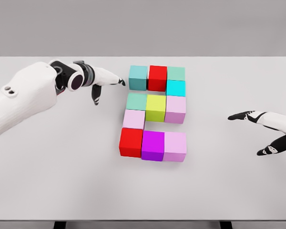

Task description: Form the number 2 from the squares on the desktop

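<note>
Several coloured cubes sit together mid-table in the shape of a 2. The top row is a teal cube point(137, 77), a red cube point(158, 78) and a green cube point(176, 73), with a cyan cube point(176, 88) below at right. The middle row holds a mint cube point(136, 101), a yellow cube point(156, 107) and a pink cube point(176, 109). A pale pink cube point(134, 119) links to the bottom row: red cube point(131, 142), purple cube point(152, 145), lilac cube point(175, 146). My left hand point(105, 82) hovers open just left of the teal cube, holding nothing. My right hand point(264, 131) is open at the right edge.
The white table point(62, 181) spreads wide around the cubes, its front edge near the bottom of the view and its far edge against a grey wall. My left forearm point(19, 100) crosses the table's left part.
</note>
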Motion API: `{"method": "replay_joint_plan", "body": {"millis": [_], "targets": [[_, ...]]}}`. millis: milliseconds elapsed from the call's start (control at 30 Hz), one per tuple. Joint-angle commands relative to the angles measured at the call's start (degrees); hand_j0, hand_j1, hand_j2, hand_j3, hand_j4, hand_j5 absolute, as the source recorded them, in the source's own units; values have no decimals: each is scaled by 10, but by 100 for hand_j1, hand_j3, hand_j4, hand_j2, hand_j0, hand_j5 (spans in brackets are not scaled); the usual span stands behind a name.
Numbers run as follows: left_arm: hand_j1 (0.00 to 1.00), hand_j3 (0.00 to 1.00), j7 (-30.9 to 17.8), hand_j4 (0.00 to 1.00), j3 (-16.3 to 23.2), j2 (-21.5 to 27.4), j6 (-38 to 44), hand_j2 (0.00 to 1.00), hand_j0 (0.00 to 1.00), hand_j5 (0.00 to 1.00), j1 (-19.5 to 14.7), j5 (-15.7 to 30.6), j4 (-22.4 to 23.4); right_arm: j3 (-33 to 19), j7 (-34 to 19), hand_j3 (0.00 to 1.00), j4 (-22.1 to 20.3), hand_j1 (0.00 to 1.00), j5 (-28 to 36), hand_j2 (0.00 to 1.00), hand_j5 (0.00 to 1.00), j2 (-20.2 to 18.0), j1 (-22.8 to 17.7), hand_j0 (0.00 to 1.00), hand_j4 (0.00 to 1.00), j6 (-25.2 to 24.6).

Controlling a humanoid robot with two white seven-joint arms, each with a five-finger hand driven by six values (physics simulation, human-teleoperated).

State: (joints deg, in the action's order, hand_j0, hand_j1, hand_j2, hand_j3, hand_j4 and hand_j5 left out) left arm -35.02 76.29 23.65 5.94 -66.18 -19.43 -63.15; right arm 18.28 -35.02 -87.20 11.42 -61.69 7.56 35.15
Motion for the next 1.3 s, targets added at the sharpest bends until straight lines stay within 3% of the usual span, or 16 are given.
{"method": "replay_joint_plan", "body": {"millis": [0, 600, 767, 1267], "targets": [[100, 100, 0, 100, -1, -3, 0, 100, 100, 100, 0, -2, 2, -1, 0, 100, 0, 100, 4, 100, 100, -1, 0, 100, 100, -1], [100, 100, 0, 100, -4, -16, 0, 100, 100, 100, 0, -6, 5, -1, 0, 100, -2, 100, 3, 100, 100, 2, 0, 100, 100, -1], [100, 100, 0, 100, -4, -18, 0, 100, 100, 100, 0, -7, 6, 1, 0, 100, -27, 100, 3, 100, 100, 2, -4, 100, 100, -1], [100, 100, 0, 100, -4, -19, -1, 100, 100, 100, -1, -7, 15, -3, 0, 100, -21, 100, -10, 100, 100, 0, -5, 100, 100, -1]]}}
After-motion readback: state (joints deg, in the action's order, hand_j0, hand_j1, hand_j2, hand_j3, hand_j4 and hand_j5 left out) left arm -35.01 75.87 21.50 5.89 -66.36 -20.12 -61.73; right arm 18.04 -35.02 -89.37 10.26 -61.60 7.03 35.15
